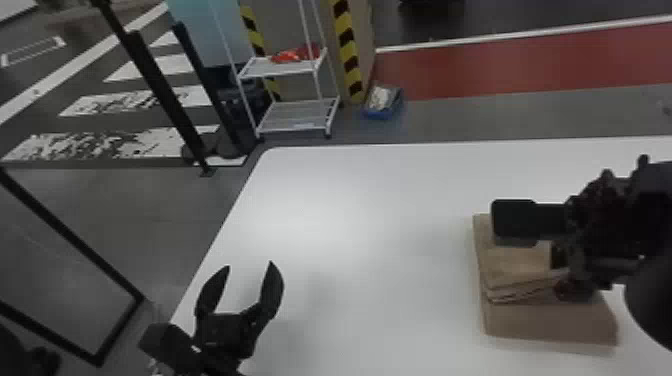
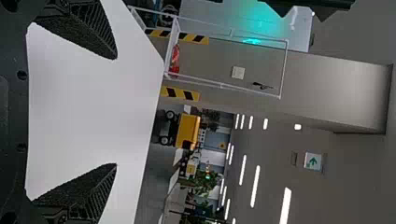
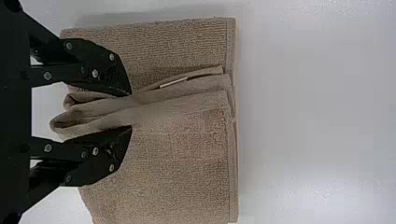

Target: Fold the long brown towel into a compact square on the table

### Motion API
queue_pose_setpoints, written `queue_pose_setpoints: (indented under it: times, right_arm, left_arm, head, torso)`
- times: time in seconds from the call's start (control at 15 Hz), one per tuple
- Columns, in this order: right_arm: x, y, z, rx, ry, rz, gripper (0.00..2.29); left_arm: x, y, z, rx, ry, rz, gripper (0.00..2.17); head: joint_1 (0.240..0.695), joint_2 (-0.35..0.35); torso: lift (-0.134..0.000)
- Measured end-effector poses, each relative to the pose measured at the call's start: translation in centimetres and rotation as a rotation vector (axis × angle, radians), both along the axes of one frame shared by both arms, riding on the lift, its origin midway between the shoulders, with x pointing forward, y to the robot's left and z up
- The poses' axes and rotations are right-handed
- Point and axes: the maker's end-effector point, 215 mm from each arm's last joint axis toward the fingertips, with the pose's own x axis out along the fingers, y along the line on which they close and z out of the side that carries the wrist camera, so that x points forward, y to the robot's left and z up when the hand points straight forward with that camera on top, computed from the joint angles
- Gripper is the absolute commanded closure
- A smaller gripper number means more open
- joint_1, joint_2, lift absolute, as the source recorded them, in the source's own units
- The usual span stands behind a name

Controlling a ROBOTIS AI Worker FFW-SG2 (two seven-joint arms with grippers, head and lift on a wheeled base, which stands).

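On the white flat table, the black right gripper clamped a brown cloth towel's raised folds, while the black left gripper stood with fingers apart.

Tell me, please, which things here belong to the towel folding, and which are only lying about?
For the job:
brown towel
right gripper, holding a fold
left gripper, open
white table

Only lying about:
white rack
red item on it
blue box

One towel, two grippers, one table, one rack.
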Motion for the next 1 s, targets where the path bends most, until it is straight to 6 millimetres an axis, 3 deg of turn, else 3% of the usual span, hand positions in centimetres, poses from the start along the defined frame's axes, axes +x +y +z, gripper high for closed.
queue_pose_setpoints:
  times: [0.27, 0.53, 0.73, 1.0]
  right_arm:
    - [0.3, -0.1, 0.2, 0.003, -0.008, -0.003, 1.34]
    - [1.7, 0.3, 1.7, 0.036, -0.044, -0.022, 1.34]
    - [3.5, 1.2, 3.8, 0.096, -0.087, -0.053, 1.34]
    - [4.1, 2.2, 4.9, 0.175, -0.095, -0.100, 1.34]
  left_arm:
    - [0.1, -0.1, 0.0, 0.001, -0.002, -0.003, 0.06]
    - [0.4, -1.4, 0.9, 0.002, -0.020, -0.039, 0.05]
    - [0.8, -5.4, 2.3, 0.005, -0.053, -0.162, 0.07]
    - [0.1, -13.6, 3.7, 0.004, -0.097, -0.419, 0.15]
  head:
    - [0.695, 0.317]
    - [0.695, 0.303]
    - [0.695, 0.260]
    - [0.695, 0.191]
  torso:
    - [-0.123]
    - [-0.123]
    - [-0.123]
    - [-0.123]
